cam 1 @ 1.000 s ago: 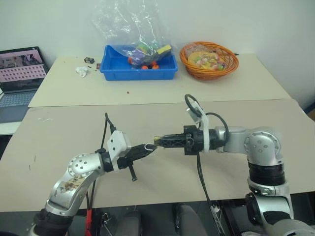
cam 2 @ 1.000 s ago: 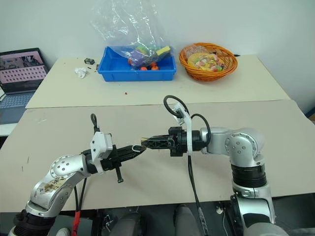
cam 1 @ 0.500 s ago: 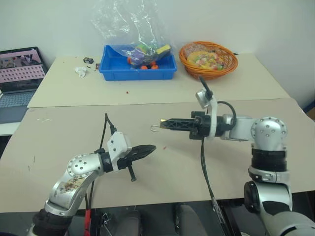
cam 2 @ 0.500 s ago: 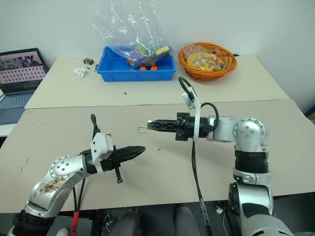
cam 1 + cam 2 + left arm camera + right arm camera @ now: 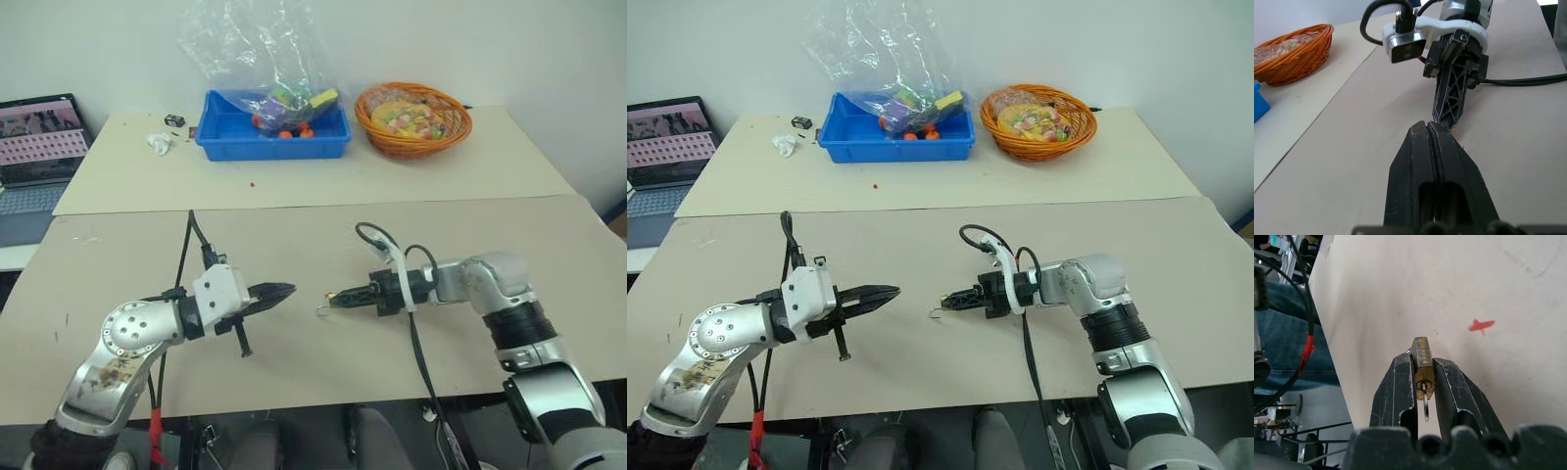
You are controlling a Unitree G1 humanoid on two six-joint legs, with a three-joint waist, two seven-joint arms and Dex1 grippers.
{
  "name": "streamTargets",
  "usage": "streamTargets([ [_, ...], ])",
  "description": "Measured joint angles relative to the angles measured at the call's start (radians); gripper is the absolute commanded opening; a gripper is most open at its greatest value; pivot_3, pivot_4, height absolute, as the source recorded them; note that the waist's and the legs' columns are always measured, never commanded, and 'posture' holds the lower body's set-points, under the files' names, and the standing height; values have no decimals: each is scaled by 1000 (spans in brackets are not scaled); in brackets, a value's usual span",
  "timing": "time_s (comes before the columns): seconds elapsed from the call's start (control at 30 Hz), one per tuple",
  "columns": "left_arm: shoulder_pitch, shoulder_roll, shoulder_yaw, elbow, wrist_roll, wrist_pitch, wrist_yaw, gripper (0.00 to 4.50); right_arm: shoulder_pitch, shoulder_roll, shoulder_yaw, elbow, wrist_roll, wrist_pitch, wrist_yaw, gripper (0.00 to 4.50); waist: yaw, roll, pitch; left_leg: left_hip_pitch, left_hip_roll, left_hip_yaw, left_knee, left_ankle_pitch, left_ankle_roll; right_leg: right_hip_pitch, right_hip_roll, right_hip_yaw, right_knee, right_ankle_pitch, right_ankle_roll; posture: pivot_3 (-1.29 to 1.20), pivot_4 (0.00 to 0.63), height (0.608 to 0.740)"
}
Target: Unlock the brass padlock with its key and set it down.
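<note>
The brass padlock [image 5: 1421, 352] is pinched at the tip of my right gripper [image 5: 1422, 360], which is shut on it. The silvery key [image 5: 1425, 407] sticks out of its keyhole, back between the two fingers. In the left eye view the right gripper [image 5: 333, 299] hangs low over the near table, pointing left. The padlock's thin shackle [image 5: 321, 311] pokes out of its tip, just above the surface. A short gap to the left, my left gripper [image 5: 284, 290] points at it, shut with nothing in it. Its fingers [image 5: 1415, 147] are pressed together.
On the far table stand a blue bin [image 5: 220, 137] with a plastic bag of toys and an orange basket [image 5: 460, 122]. A laptop [image 5: 39, 137] sits at the far left. A small red mark [image 5: 1480, 325] lies on the table beside the padlock.
My right gripper pulled the padlock away from the left gripper, rose, then dropped low over the table. The left gripper drew back slightly to the left and rolled, staying shut.
</note>
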Motion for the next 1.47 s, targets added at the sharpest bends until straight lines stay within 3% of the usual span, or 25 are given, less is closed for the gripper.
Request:
streamTargets([
  [0.03, 2, 6, 3, -7, -2, 4, -1, 63, -4, 2, 7, 16, -12, -5, 14, 135, 0, 0, 0, 0, 0, 0, 0, 0, 0, 0, 0, 0, 0, 0, 0, 0, 150, 735],
  [0.1, 6, 17, 10, -18, -13, 18, -7, 0, -9, 7, 19, 47, -37, -12, 37, 1142, 0, 0, 0, 0, 0, 0, 0, 0, 0, 0, 0, 0, 0, 0, 0, 0, 150, 735],
  [0.4, 20, 23, 14, -30, -23, 23, -11, 0, -22, 26, 21, 121, -78, -55, 132, 4054, -1, 0, 0, 6, 0, 0, 0, 0, 0, 6, 0, 0, 0, 1, -1, 0, 150, 735],
  [0.5, 21, 23, 14, -32, -24, 23, -13, 0, -21, 25, 15, 141, -99, -93, 135, 4054, -2, 0, 0, 21, 2, 0, -1, 0, 0, 22, 1, -1, -2, -1, 0, 0, 150, 735],
  [0.57, 28, 23, 14, -33, -25, 22, -16, 0, -15, -2, 3, 149, -124, -136, 139, 4054, 2, 0, 0, 21, 1, 0, -1, 0, 0, 23, 1, 0, -3, -6, 9, 0, 150, 735],
  [0.73, 47, 23, 15, -36, -31, 45, -15, 0, 70, -120, -42, 93, -228, -375, 173, 4054, 15, 0, 0, 18, 0, 0, -1, -1, 1, 19, 0, 0, -2, -3, 4, 0, 150, 735],
  [1.03, 64, 24, 17, -48, -72, 190, 25, 0, 320, -257, -102, -381, -254, -663, 349, 4054, 19, 0, 1, 16, 1, 0, -3, -1, 2, 16, 0, 0, -2, -4, 4, 0, 150, 735],
  [1.2, 63, 24, 19, -48, -92, 221, 30, 0, 324, -256, -103, -515, -262, -685, 314, 4054, 20, 0, 1, 17, 2, 1, -2, -1, 1, 17, 1, 0, -2, -8, 9, 0, 150, 735],
  [1.47, 9, 25, 19, -54, -114, 263, 42, 0, 303, -229, -106, -489, -248, -671, 287, 4054, 27, -1, 1, 16, 1, 0, -2, -1, 1, 17, 0, 0, -2, -4, 2, 0, 150, 735],
])
